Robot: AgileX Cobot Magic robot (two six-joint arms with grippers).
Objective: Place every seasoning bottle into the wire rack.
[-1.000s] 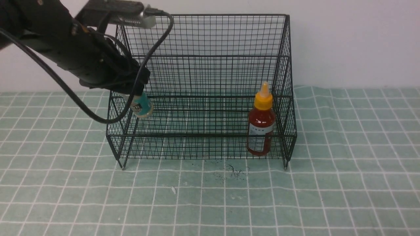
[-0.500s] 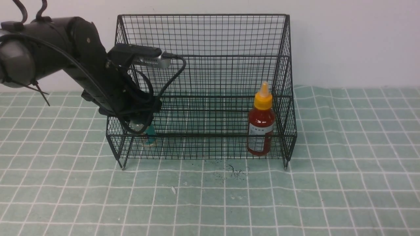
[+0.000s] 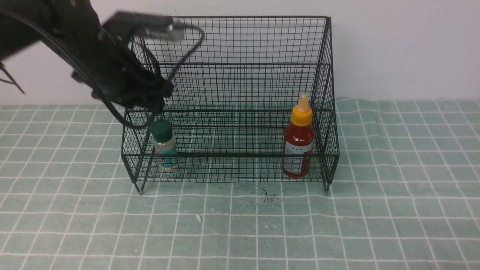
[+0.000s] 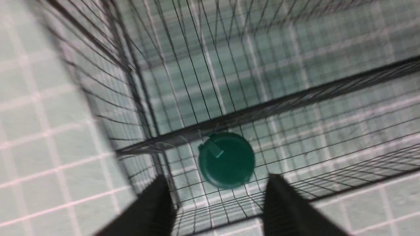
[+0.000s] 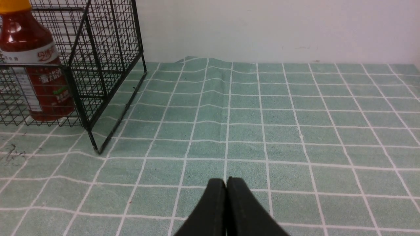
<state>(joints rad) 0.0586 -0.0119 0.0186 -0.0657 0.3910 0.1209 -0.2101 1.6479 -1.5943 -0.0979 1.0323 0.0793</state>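
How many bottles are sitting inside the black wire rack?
2. The green-capped jar stands at the wire rack's left end, and the red sauce bottle at its right end. None looks hidden.

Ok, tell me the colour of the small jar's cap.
Dark green. The small jar's cap shows best in the left wrist view, seen from above.

Bare test bench, green checked tablecloth (image 3: 393,187), plain white wall (image 3: 405,48)
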